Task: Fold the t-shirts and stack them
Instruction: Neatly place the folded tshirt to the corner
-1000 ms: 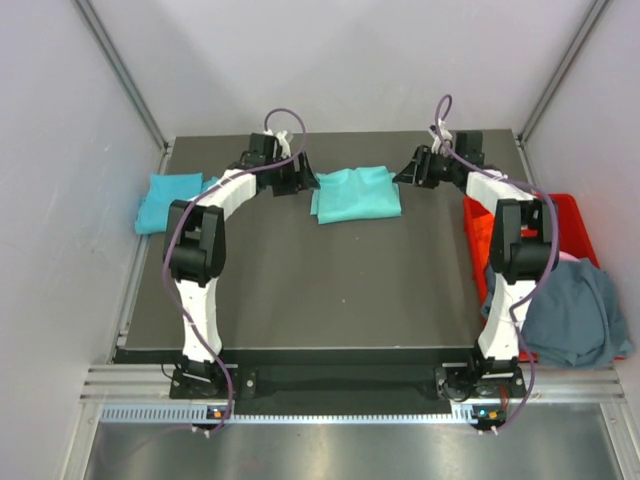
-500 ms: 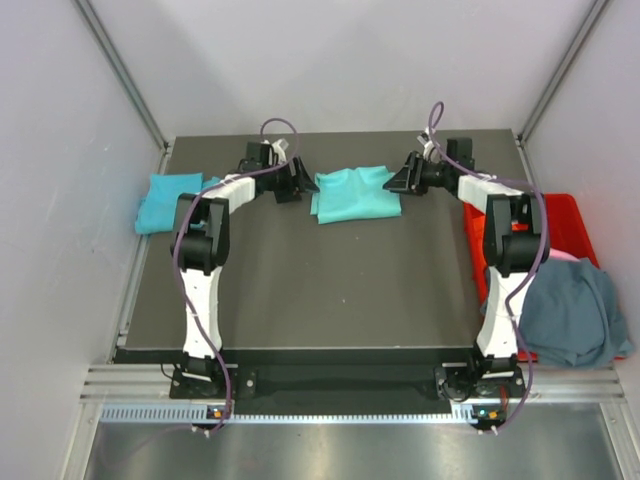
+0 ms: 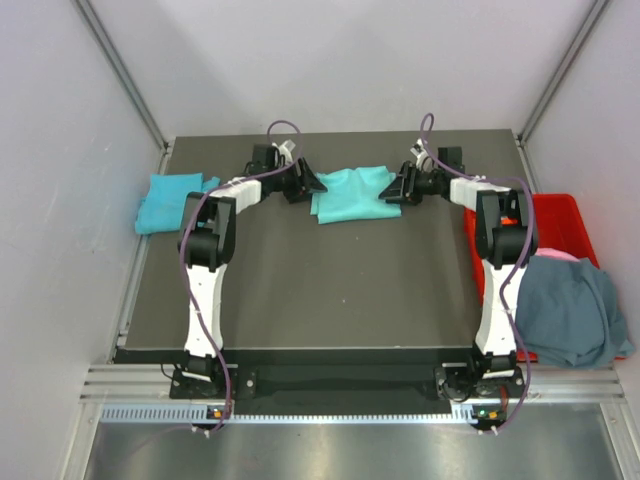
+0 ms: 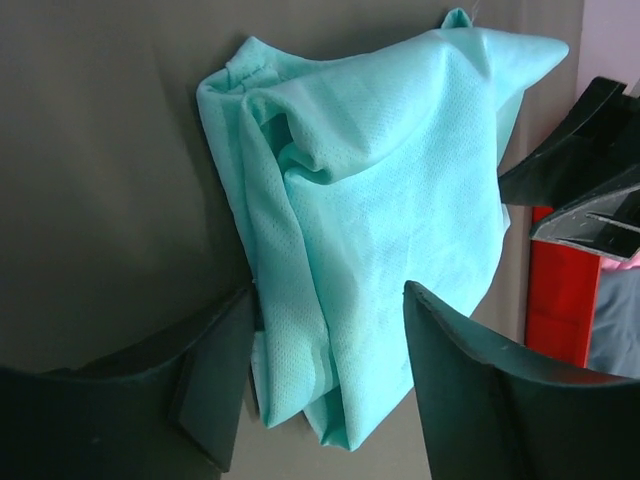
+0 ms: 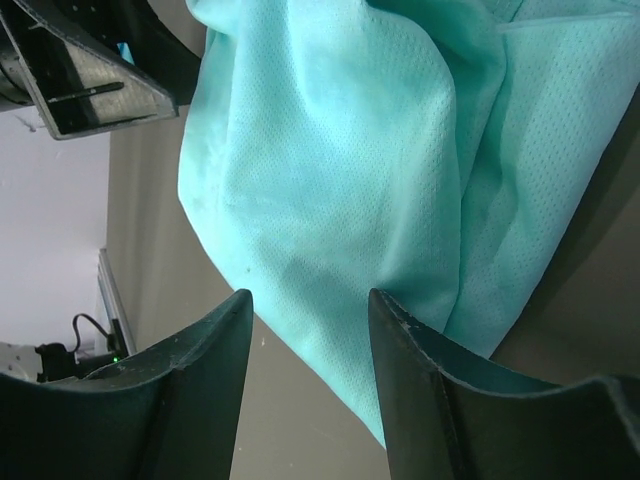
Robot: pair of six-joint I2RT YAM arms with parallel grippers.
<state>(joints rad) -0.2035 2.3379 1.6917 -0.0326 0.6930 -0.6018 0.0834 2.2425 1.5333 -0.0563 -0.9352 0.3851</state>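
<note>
Top external view: the left pincer (image 3: 316, 185) and right pincer (image 3: 388, 191) have moved in to the mint t-shirt (image 3: 352, 197), both partly open, ready to grab.

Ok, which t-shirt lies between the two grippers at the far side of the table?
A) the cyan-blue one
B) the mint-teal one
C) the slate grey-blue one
B: the mint-teal t-shirt lies folded between the left gripper and the right gripper, while the cyan-blue t-shirt sits at the table's left edge and the slate grey-blue t-shirt is draped over the red crate.
</note>
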